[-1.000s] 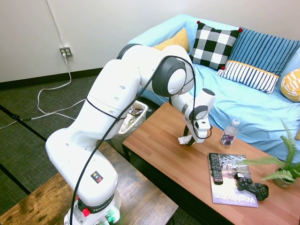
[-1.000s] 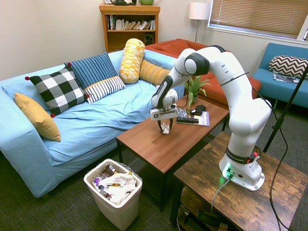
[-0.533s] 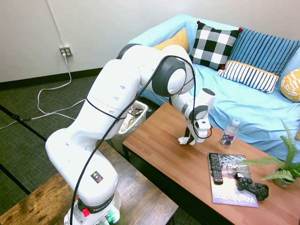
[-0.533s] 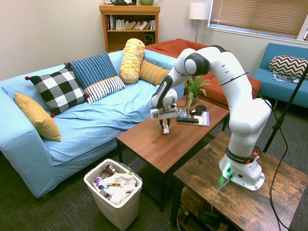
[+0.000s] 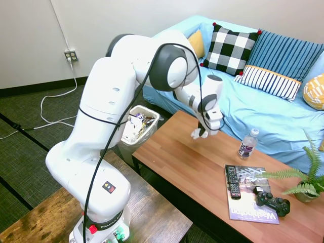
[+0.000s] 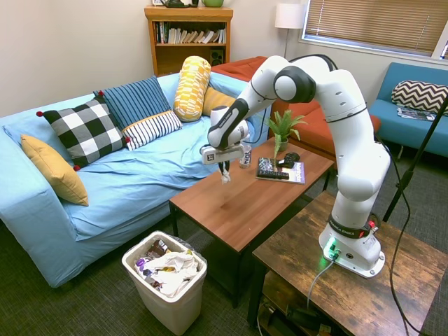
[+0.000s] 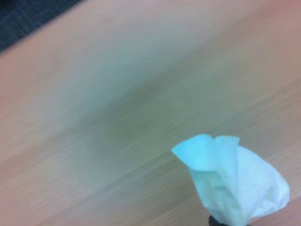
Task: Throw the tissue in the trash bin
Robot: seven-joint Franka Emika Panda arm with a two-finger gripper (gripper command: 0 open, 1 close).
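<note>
Pincer (image 5: 201,132) clamped on the tissue (image 5: 196,133), lifted clear above tabletop (image 6: 245,203). Featherlight, soft, crushable wad; pinch anywhere through its bulk, likely slips loose easily.

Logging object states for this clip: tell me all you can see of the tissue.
The tissue is a small crumpled white paper wad, thin and soft-looking, with folded, flared edges clear in the wrist view. It hangs pinched in the hand, lifted clear above the wooden coffee table, touching nothing else. It is not yet over the trash bin.
</note>
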